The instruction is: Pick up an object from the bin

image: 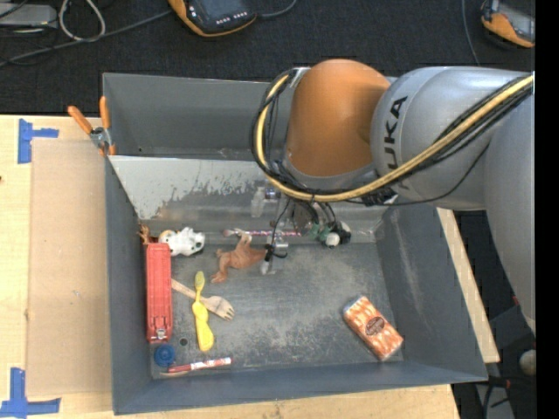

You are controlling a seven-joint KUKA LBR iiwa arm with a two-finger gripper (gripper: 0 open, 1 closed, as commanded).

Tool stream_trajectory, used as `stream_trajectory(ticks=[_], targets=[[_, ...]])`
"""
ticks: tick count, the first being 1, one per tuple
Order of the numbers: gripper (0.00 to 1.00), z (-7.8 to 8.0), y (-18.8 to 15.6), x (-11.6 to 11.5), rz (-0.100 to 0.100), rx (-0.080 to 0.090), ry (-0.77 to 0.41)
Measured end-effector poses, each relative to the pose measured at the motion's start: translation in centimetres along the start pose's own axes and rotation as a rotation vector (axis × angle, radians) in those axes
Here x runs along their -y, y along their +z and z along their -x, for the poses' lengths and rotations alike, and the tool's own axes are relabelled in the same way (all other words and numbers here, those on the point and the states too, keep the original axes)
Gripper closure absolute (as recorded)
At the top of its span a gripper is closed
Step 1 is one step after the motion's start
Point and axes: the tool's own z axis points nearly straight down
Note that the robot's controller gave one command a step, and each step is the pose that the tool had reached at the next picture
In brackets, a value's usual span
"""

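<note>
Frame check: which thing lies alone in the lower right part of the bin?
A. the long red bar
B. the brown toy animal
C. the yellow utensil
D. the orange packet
D: the orange packet lies by itself at lower right of the bin, with everything else further left.

Brown toy animal (234,260), small, four-legged, lying on its side with limbs splayed; rests on the floor of the bin (306,321), left of centre, near the rear wall
</note>
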Motion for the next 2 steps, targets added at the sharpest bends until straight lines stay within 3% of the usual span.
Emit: stream_trajectory(ticks=[1, 2], targets=[[0.00, 0.2, -0.5, 0.1, 0.001, 0.008, 0.003], [0.00, 0.8, 8.6, -0.5, 0.002, 0.010, -0.002]])
